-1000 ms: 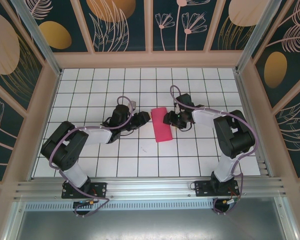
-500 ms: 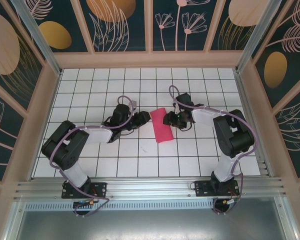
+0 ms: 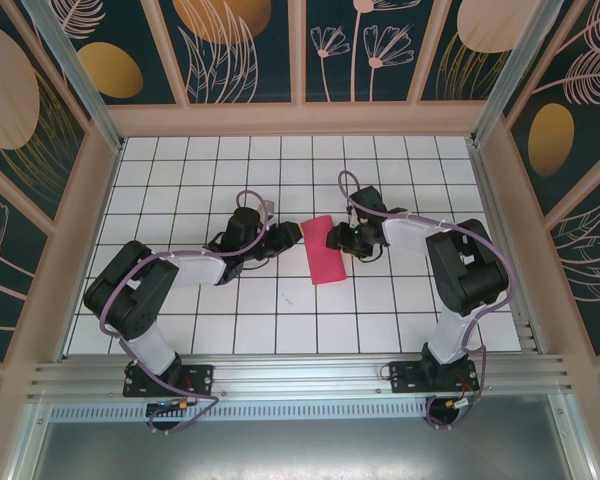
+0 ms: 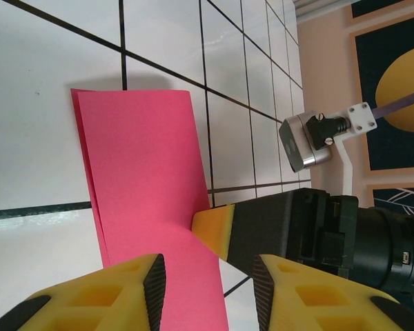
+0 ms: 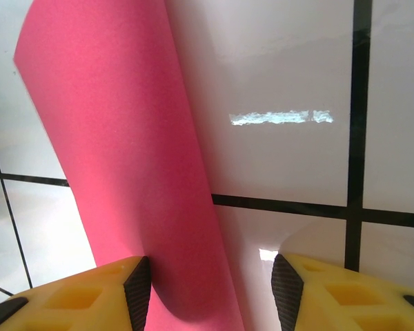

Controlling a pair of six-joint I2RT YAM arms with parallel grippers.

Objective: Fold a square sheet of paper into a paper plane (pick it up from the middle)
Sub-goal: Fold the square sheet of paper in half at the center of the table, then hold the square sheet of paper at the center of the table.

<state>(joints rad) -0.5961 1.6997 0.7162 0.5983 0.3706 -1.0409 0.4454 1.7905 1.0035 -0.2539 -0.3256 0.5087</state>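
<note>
Left gripper nudged closer, right gripper opposite, both spread-fingered, one folded square sheet of paper between the two

Paper between left claw, right claw

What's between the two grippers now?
The folded paper sits between the left gripper and the right gripper, with nothing else there; the top view shows it.

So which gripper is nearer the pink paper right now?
Right. The right gripper meets the right edge of the pink paper; the left gripper sits just off its left edge, with a small gap.
</note>
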